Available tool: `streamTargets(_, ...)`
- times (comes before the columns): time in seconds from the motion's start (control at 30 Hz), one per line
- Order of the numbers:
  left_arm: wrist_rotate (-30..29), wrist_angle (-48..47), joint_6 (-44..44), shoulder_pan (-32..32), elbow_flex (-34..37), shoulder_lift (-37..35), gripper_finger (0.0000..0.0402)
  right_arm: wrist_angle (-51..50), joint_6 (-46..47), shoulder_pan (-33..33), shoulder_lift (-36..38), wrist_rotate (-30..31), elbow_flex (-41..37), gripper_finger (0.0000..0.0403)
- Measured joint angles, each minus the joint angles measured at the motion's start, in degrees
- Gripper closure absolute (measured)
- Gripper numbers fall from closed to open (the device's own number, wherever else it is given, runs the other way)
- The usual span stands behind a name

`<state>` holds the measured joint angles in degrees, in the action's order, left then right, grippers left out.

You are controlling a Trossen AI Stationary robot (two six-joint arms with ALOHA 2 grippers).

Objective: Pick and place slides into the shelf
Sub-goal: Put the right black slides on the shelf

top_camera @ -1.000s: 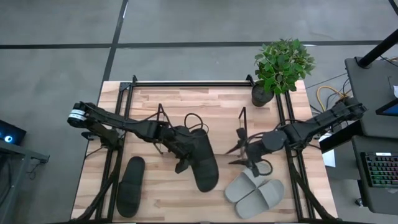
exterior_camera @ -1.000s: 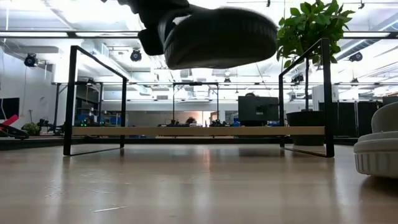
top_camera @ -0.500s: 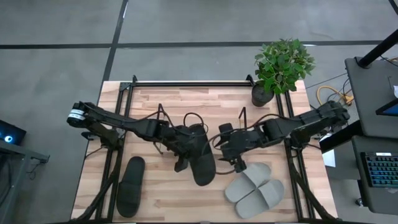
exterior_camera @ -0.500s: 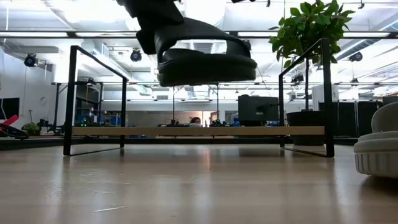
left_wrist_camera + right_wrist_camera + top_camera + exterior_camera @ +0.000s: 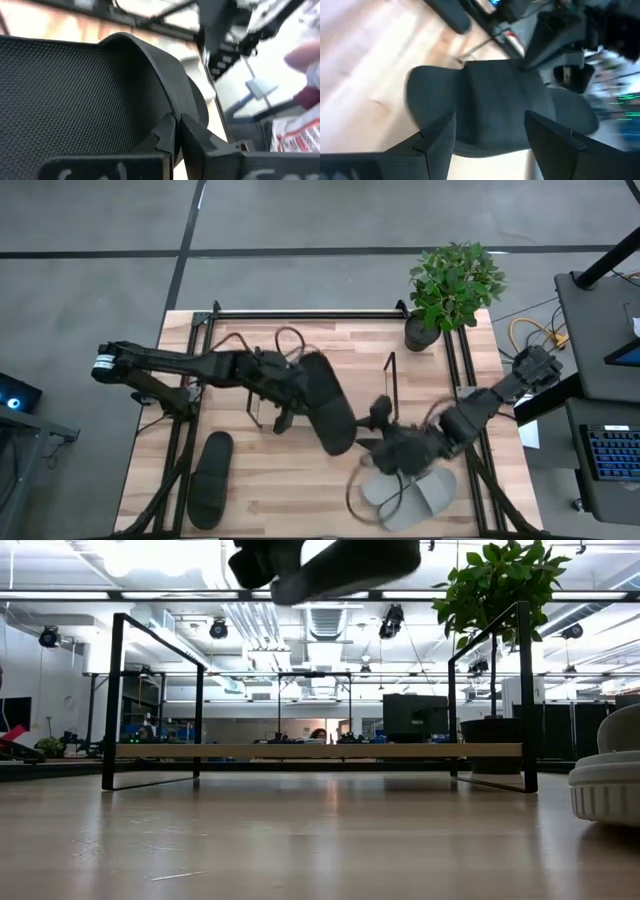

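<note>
— One black slide (image 5: 322, 404) is up in my left gripper (image 5: 283, 393), pinched tight by its strap, hanging over the shelf (image 5: 320, 751); where's your right?

— My right gripper (image 5: 385, 455) hangs partly open, holding nothing, over the grey slides (image 5: 412, 488); other black slide (image 5: 209, 479) lies on the table (image 5: 270, 490)

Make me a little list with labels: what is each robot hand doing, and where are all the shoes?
left gripper: shut on the strap of a black slide, held up above the table
right gripper: open, above the grey slides
other black slide: flat on the table, near left
shelf: no slides on its board
potted plant: far right corner
</note>
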<state>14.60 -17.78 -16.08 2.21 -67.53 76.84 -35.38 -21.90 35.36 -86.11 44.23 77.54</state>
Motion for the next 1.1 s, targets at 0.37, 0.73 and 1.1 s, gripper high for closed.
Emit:
streamTargets(0.37, 6.27, 4.08, -0.08, -2.37, -0.16, -0.81, 0.0401, 1.58, -7.71, 7.12, -9.02, 22.52, -0.03, 0.0175)
streamTargets(0.73, 7.74, 3.00, -0.04, -3.54, -0.37, -1.78, 0.0401, 1.50, -12.95, 8.08, -14.96, 33.90, -0.09, 0.0175)
streamTargets(1.1, 10.62, 4.20, -0.64, -4.51, -0.35, -1.75, 0.0401, 1.80, -6.77, 10.09, -13.96, 32.05, -0.09, 0.0175)
